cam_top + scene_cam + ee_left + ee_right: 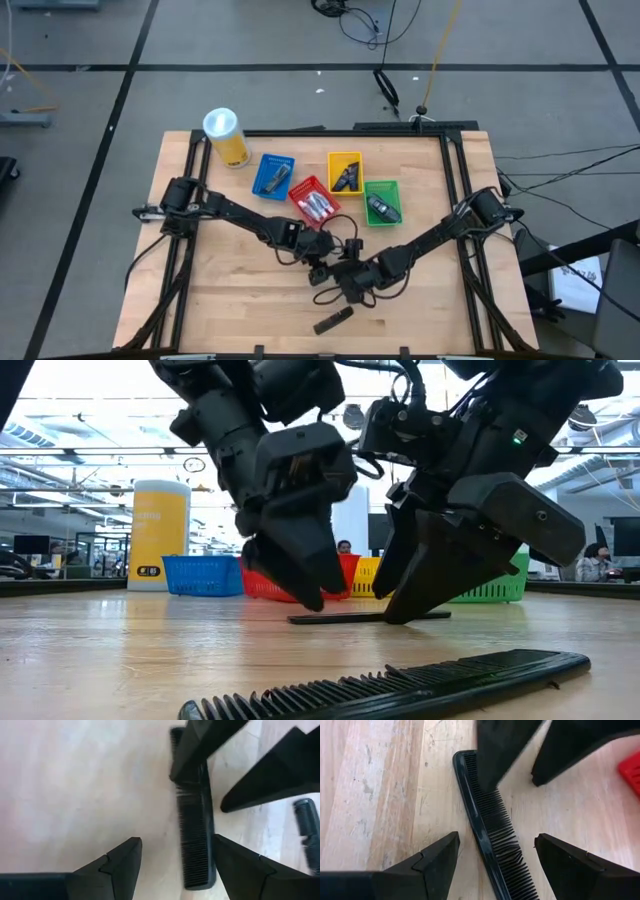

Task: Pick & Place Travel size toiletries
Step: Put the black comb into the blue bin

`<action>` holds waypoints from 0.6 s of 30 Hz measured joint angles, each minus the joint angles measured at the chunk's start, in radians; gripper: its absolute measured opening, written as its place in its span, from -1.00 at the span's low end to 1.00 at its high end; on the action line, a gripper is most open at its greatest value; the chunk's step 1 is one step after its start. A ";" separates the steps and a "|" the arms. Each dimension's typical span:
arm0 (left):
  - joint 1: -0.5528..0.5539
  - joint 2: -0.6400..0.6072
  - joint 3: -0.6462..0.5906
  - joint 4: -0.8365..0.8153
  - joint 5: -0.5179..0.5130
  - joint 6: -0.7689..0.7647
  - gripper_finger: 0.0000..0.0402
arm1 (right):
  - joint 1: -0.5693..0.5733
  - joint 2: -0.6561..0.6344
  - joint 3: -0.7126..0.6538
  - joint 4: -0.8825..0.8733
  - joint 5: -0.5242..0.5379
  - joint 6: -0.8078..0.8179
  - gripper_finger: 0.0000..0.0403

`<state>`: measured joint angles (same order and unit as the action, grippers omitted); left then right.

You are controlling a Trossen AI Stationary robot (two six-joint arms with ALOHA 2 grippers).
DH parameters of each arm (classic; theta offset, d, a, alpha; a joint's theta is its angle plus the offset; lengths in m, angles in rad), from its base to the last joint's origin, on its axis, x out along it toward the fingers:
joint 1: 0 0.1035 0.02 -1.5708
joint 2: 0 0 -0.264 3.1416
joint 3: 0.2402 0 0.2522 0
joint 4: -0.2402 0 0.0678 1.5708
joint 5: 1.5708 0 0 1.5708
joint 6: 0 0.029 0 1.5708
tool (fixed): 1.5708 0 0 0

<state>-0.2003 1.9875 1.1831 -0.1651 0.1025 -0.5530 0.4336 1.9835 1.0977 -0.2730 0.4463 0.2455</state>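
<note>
dark jointed arms, looped black cables

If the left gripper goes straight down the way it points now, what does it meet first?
Probably the black comb lying flat on the table, between the open jaws of the left gripper; the right gripper crowds it.

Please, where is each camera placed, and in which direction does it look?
High view: above, looking straight down; both arms, baskets, table.
Low view: table height, looking level; both open end effectors, left end effector, right end effector, front comb.
Left wrist view: looks down past own fingers at a comb.
Right wrist view: looks down past own fingers.
Both wrist views share that comb.
</note>
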 joint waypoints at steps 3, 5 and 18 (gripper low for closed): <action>0.000 0.003 0.000 -0.003 0.037 -0.007 0.21 | -0.004 0.000 0.000 0.005 -0.003 0.000 0.30; -0.005 0.003 0.000 -0.003 0.036 -0.010 0.21 | -0.005 0.000 0.000 0.006 -0.004 -0.001 0.30; -0.036 0.007 -0.002 0.095 0.122 -0.014 0.21 | -0.010 0.000 0.000 0.012 -0.004 -0.030 0.30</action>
<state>-0.2363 1.9945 1.1816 -0.0704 0.2245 -0.5671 0.4236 1.9839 1.0977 -0.2611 0.4419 0.2153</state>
